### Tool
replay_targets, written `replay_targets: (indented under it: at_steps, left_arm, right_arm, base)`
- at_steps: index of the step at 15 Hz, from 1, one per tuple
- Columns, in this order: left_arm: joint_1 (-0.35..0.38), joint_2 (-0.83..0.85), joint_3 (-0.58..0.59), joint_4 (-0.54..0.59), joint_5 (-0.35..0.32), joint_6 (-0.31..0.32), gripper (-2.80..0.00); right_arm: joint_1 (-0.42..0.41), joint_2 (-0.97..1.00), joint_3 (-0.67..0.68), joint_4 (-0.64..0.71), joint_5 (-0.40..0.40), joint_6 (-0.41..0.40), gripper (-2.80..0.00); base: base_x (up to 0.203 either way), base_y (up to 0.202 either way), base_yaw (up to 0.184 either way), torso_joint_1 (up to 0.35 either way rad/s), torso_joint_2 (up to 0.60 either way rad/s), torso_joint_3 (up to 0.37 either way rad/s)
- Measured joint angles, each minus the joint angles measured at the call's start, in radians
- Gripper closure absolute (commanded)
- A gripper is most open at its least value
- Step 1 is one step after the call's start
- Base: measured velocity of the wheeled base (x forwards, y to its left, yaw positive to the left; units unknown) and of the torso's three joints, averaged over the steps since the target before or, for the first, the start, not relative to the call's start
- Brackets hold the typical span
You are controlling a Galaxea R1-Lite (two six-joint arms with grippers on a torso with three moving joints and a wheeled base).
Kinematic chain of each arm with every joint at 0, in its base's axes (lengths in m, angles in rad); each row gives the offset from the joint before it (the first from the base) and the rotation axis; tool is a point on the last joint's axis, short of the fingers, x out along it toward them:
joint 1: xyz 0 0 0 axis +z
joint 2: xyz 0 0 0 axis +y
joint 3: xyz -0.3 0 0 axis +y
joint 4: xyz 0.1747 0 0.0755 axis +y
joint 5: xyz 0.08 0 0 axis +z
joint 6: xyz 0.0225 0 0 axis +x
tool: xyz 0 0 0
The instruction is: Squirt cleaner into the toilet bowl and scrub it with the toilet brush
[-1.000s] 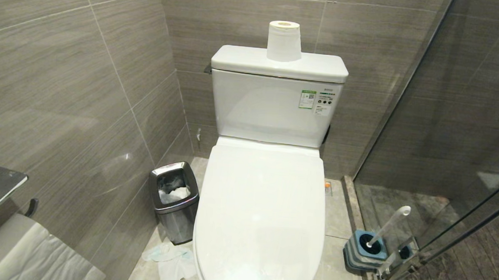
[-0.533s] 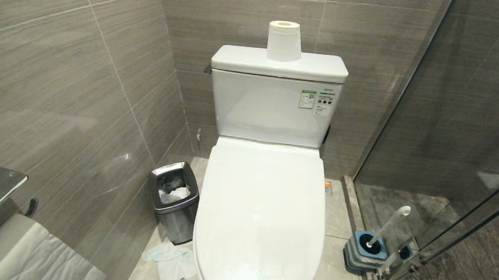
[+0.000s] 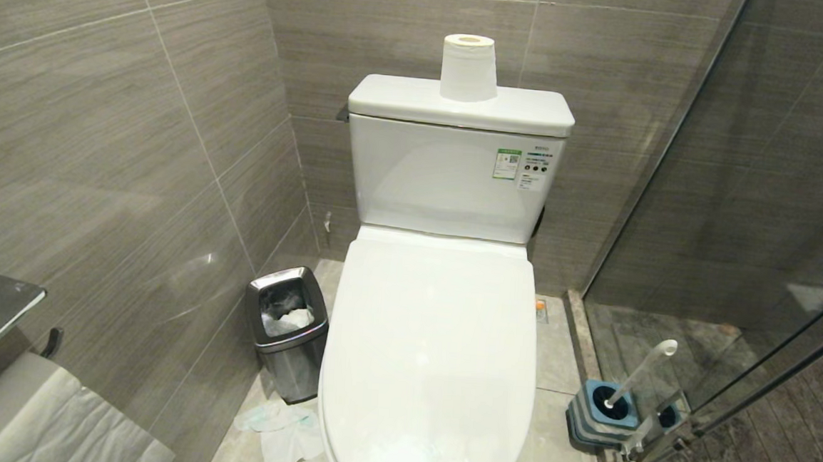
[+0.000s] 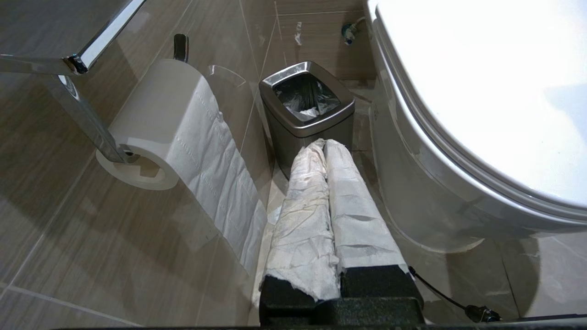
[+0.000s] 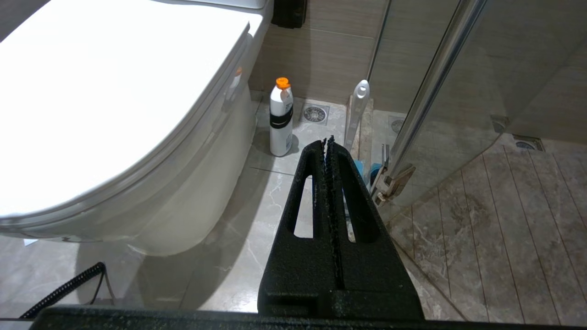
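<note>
The white toilet bowl [image 3: 433, 346] fills the middle of the head view with its lid down, so the basin is hidden. The toilet brush [image 3: 642, 372] leans in its blue-and-grey holder [image 3: 604, 414] on the floor to the right, against the glass door. A white bottle with an orange cap [image 5: 280, 119] stands beside the toilet base; the cleaner liquid itself does not show. My left gripper [image 4: 323, 143], its fingers wrapped in white paper, hangs shut and empty left of the toilet. My right gripper [image 5: 328, 140] hangs shut and empty, short of the brush handle [image 5: 357, 110].
A steel waste bin [image 3: 287, 330] stands left of the toilet with crumpled tissue [image 3: 285, 430] on the floor before it. A paper roll [image 3: 469, 67] sits on the tank. A wall roll holder [image 4: 169, 128] is close on the left, and the glass shower door [image 3: 737, 279] closes the right.
</note>
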Motion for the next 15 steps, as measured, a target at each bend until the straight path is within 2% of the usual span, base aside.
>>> replay_targets:
  at_steps: [15]
  left_arm:
    - [0.000,0.000,0.000,0.000,0.000,0.000,0.00]
  right_arm:
    - [0.000,0.000,0.000,0.000,0.000,-0.002,0.00]
  base:
    - [0.000,0.000,0.000,0.000,0.00,0.000]
